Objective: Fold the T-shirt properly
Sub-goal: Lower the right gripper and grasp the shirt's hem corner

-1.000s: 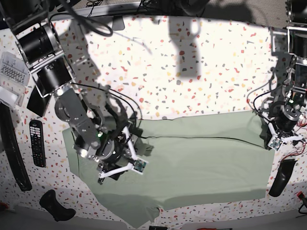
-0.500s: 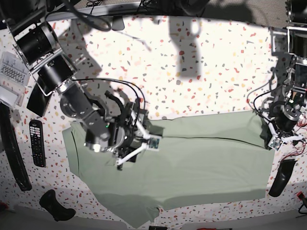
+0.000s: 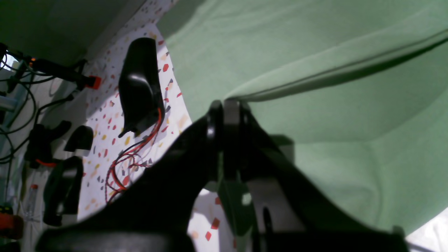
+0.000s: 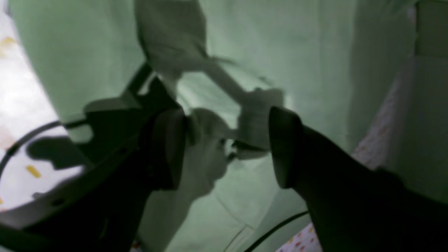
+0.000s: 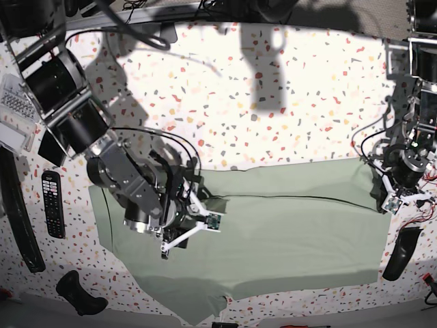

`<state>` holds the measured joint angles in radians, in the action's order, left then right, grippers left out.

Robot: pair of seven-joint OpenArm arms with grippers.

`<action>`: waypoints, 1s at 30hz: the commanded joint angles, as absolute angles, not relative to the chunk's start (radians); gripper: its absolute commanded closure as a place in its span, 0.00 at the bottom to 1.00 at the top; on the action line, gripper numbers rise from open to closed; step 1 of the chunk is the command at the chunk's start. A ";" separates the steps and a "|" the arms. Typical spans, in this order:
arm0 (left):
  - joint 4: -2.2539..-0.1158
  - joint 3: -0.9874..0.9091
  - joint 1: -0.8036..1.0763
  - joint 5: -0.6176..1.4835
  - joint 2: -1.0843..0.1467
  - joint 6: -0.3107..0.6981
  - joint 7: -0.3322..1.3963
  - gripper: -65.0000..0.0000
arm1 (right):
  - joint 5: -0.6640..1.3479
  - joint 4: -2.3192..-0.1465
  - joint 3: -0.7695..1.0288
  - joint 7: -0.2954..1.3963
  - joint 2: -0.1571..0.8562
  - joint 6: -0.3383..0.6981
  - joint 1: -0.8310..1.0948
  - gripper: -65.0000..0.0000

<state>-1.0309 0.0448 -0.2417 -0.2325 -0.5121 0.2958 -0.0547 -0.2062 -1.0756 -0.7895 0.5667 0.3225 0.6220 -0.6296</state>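
Pale sage-green cloth: the T-shirt (image 5: 273, 219), spread flat over the speckled terrazzo table (image 5: 273, 102), folded into a wide band with a dark crease line running across its upper half; one loose flap hangs past the near table edge.

Right gripper (image 5: 183, 229): over the shirt's end nearest the black remote control (image 5: 53, 203). Jaws stand wide apart. In the right wrist view the two dark fingers (image 4: 168, 147) frame bare green fabric, with nothing between them; whether the tips touch the cloth cannot be told.

Left gripper (image 5: 398, 199): at the shirt's opposite end, far from the remote. Jaws pressed together. In the left wrist view the fingertips (image 3: 227, 108) meet right at the point where a raised fold of the shirt (image 3: 315, 70) ends, and the fold runs away taut from them; the cloth appears pinched there.

Black curved holder (image 3: 140, 84): on the table just beside the shirt's edge, near the left gripper, with red wires (image 3: 122, 168) alongside.
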 commanded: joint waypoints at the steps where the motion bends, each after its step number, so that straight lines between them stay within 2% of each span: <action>1: -1.044 0.035 -0.266 -0.226 -0.530 0.284 -0.080 1.00 | -0.210 -1.065 -0.780 0.548 0.312 0.614 -0.677 0.45; 4: -1.044 0.035 -0.266 -0.226 -0.530 0.284 -0.079 1.00 | -0.263 -1.000 -0.780 0.527 0.273 0.596 -0.699 0.45; 11: -1.044 0.035 -0.266 -0.226 -0.530 0.284 -0.076 1.00 | -0.316 -0.986 -0.780 0.466 0.204 0.461 -0.756 0.45; 15: -1.044 0.035 -0.266 -0.226 -0.530 0.284 -0.076 1.00 | -0.382 -0.986 -0.780 0.402 0.180 0.290 -0.761 0.45; 19: -1.044 0.035 -0.266 -0.226 -0.530 0.284 -0.076 1.00 | -0.419 -0.986 -0.779 0.419 0.160 0.162 -0.762 0.45; 23: -1.044 0.035 -0.266 -0.226 -0.530 0.284 -0.076 1.00 | -0.354 -0.986 -0.779 0.507 0.152 0.117 -0.762 0.45; 30: -1.044 0.035 -0.267 -0.226 -0.530 0.281 -0.081 1.00 | -0.224 -0.986 -0.778 0.525 0.162 0.111 -0.761 0.45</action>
